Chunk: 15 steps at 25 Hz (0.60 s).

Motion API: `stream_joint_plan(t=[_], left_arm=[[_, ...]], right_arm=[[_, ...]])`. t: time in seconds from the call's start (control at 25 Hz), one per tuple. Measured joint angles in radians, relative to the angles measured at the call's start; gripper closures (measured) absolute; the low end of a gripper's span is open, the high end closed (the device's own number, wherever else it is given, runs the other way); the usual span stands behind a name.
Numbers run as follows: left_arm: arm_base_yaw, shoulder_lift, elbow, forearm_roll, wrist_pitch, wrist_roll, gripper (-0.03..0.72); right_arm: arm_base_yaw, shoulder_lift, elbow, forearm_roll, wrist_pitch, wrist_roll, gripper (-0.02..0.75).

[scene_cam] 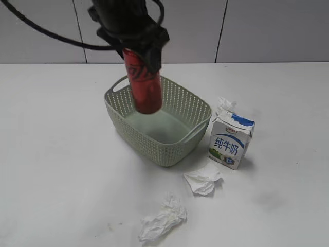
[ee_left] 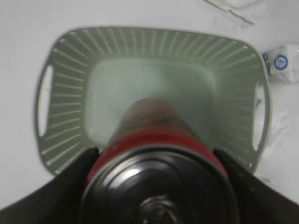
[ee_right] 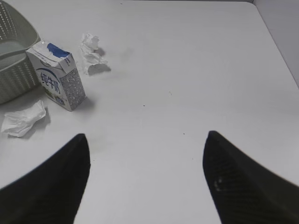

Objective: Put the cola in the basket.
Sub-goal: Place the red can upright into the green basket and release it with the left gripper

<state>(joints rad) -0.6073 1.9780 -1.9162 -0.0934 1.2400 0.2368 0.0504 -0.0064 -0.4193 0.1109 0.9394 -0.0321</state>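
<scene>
Left gripper (scene_cam: 138, 45) holds cola (scene_cam: 145, 87) above basket (scene_cam: 193, 105)

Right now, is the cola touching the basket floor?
Apart. In the exterior view the cola hangs upright in the left gripper, its lower end clearly above the bare floor of the basket.

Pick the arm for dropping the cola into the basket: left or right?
Left. Its pincer already grips the cola upright above the basket, whose floor shows beneath the can in the left wrist view. The right pincer is open over bare table, beyond the milk carton.
</scene>
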Motion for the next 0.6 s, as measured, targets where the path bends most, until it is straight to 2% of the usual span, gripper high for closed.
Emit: stream_joint_plan(t=[0.2, 0.4, 0.6], left_arm=[[-0.019, 0.125, 0.0, -0.059, -0.003, 0.0, 0.158], [-0.031, 0.169, 0.0, 0.004, -0.066, -0.018, 0.159], [-0.032, 0.175, 0.0, 0.01, -0.104, -0.021, 0.159]], right_arm=[[0.0, 0.0, 0.0, 0.0, 0.0, 0.0, 0.166], [0.0, 0.0, 0.0, 0.0, 0.0, 0.0, 0.166], [0.0, 0.0, 0.0, 0.0, 0.0, 0.0, 0.166]])
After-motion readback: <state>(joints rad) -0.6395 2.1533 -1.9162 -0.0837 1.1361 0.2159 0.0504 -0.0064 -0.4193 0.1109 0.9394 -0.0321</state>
